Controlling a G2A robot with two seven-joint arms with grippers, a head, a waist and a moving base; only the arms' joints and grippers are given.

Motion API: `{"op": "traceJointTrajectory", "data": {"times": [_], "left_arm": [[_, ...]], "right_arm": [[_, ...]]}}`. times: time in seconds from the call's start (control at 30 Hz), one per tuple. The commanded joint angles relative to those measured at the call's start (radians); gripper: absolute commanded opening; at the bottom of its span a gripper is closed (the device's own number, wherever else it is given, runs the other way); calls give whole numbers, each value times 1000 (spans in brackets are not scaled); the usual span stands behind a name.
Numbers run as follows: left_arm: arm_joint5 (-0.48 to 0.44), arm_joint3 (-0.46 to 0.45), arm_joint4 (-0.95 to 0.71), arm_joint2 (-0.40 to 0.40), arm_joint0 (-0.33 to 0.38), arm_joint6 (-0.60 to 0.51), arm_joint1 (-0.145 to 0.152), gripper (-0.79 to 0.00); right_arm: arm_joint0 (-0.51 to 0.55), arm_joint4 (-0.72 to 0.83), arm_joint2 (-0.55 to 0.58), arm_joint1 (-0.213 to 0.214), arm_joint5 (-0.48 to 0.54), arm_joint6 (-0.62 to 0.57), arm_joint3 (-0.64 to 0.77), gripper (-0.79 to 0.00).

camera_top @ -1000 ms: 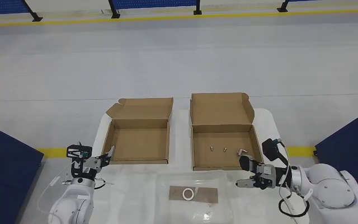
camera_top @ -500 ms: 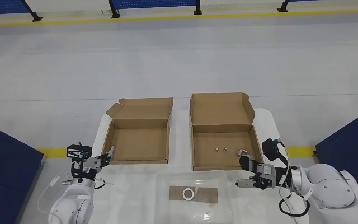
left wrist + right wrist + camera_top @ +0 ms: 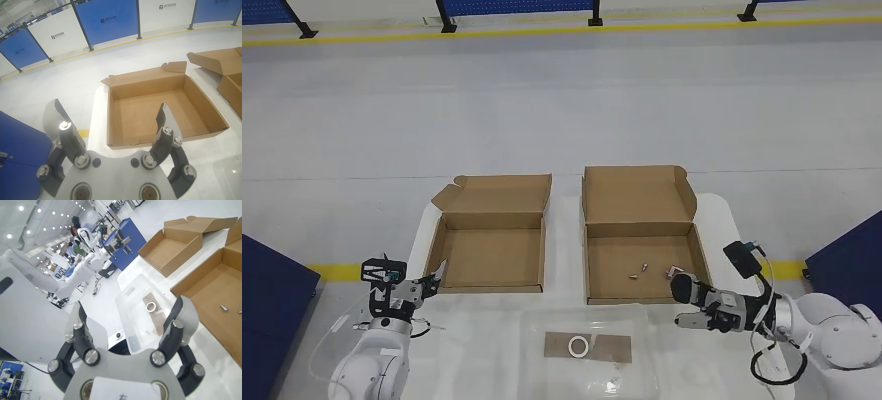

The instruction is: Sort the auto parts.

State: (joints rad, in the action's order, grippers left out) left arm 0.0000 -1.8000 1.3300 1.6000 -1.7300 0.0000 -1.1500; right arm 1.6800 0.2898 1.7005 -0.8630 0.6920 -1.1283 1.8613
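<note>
Gaping wide, empty — left gripper (image 3: pixel 109 105), right gripper (image 3: pixel 129 301) — near square cardboard boxes (image 3: pixel 487 258), round metal ring (image 3: pixel 150 307)

Pale grey polished floor (image 3: pixel 542 100) surrounds a white bench (image 3: pixel 717 220) on all visible sides. A yellow floor line (image 3: pixel 542 31) runs along the far side, in front of a row of partition panels (image 3: pixel 107 20), alternately blue and white, carried on black posts (image 3: pixel 82 28) with flat feet. A second yellow line passes under the bench. Blue cabinets (image 3: pixel 267 295) stand at either end of the bench. Rows of round ceiling lamps (image 3: pixel 20 208) light a large, bright hall.
</note>
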Motion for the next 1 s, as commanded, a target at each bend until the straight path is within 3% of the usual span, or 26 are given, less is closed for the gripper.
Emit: {"op": "traceJointTrajectory", "data": {"times": [0.0,0.1,0.7,0.97], "left_arm": [[0,0,0,0,0,0,0,0],[0,0,0,0,0,0,0,0],[0,0,0,0,0,0,0,0],[-209,-220,191,15,-109,-222,20,0]], "right_arm": [[6,76,2,16,-8,-8,-6,0],[21,173,3,40,-17,-18,-5,0],[21,173,3,40,-17,-18,-5,0],[21,173,3,40,-17,-18,-5,0]]}}
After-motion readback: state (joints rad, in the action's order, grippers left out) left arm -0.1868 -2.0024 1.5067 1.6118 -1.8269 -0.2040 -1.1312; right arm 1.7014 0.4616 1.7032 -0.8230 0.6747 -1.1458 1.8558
